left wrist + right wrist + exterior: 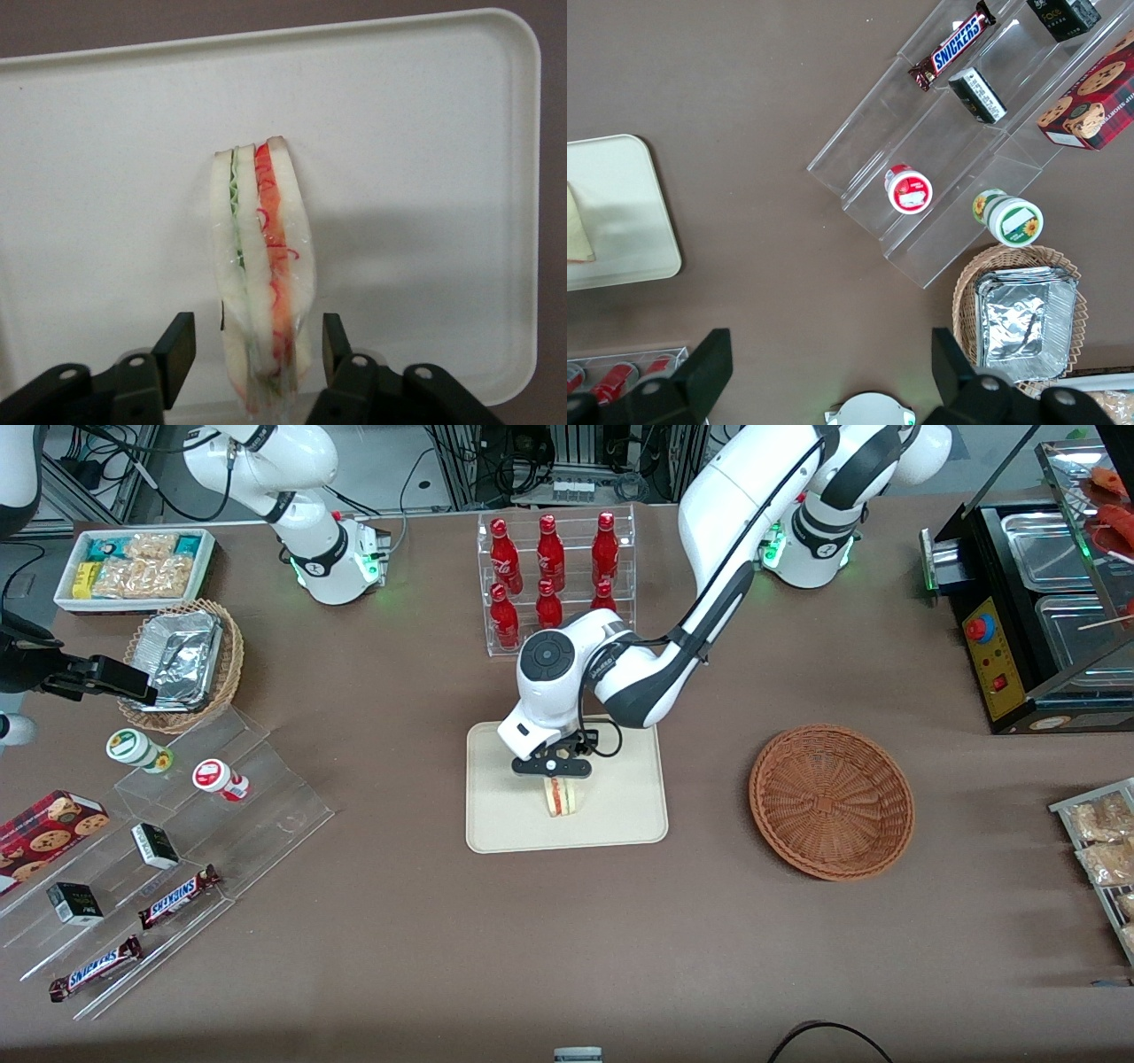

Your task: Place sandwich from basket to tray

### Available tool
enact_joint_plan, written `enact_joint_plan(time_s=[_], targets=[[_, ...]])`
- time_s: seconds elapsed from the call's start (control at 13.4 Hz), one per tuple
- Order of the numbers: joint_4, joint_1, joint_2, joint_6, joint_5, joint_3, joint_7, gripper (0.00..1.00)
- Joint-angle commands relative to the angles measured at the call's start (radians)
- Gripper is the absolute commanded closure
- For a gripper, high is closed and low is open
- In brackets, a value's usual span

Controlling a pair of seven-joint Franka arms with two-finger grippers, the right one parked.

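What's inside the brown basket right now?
Nothing visible: the basket shows only bare weave. The sandwich stands on the tray, with the open hand straddling it. The sandwich's underside is covered.

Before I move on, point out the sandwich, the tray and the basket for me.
sandwich (263, 266), left wrist view, on its middle bread layer.
tray (496, 828), front view, on a bare corner area near the rim.
basket (831, 802), front view, on the woven bottom.
gripper (554, 775), front view, above the sandwich on the tray.

left arm: reaching forward, bent | end effector (555, 778): pointing down, fingers (176, 347) apart
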Motion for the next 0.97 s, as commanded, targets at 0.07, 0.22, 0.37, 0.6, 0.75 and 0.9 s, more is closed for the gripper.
enact_joint_plan(time_s=[0.07,0.22,0.37,0.6,0.75,0.9], targets=[[0.021,-0.009,-0.089,-0.124,0.019,0.023,-0.113,0.00],[0.010,0.020,-0.168,-0.169,0.017,0.023,-0.121,0.00],[0.008,0.075,-0.244,-0.244,0.011,0.021,-0.121,0.00],[0.002,0.161,-0.349,-0.356,0.002,0.018,-0.098,0.00],[-0.050,0.210,-0.433,-0.392,-0.002,0.018,-0.036,0.00],[-0.123,0.270,-0.530,-0.436,-0.019,0.018,0.086,0.00]])
